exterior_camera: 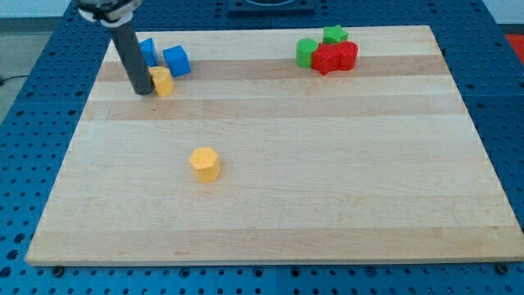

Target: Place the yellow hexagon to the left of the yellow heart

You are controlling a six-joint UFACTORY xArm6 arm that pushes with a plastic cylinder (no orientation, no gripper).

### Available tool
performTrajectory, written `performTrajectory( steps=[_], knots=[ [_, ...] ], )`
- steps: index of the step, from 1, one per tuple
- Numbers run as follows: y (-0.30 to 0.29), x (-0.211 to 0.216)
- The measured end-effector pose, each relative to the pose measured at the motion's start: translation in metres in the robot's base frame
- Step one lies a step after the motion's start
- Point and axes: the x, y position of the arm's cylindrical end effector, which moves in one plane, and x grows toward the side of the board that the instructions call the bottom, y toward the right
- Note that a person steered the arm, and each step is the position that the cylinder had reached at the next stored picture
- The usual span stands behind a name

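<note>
We judged the task barely begun: the yellow hexagon (pixel 205 163) sat mid-counter (pixel 327 205), flat face up with no evident long axis, well apart from the yellow heart (pixel 163 81) at upper left, where our tip (pixel 142 91), having no fingers, touched the heart's left side.

My tip (pixel 142 91) touches the heart (pixel 163 82) at its nine o'clock, with two blocks (pixel 176 61) just beyond at twelve. The hexagon (pixel 205 164) lies well apart at the heart's five o'clock. A cluster of four blocks (pixel 327 53) sits far off at three o'clock on the board (pixel 327 180).
</note>
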Motion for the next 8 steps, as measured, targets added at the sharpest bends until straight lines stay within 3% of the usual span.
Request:
performTrajectory(
  steps=[1, 2, 3, 4, 6, 8],
  knots=[
    [0.017, 0.02],
    [0.117, 0.057],
    [0.175, 0.117],
    [0.166, 0.182],
    [0.067, 0.158],
    [0.008, 0.067]
  ],
)
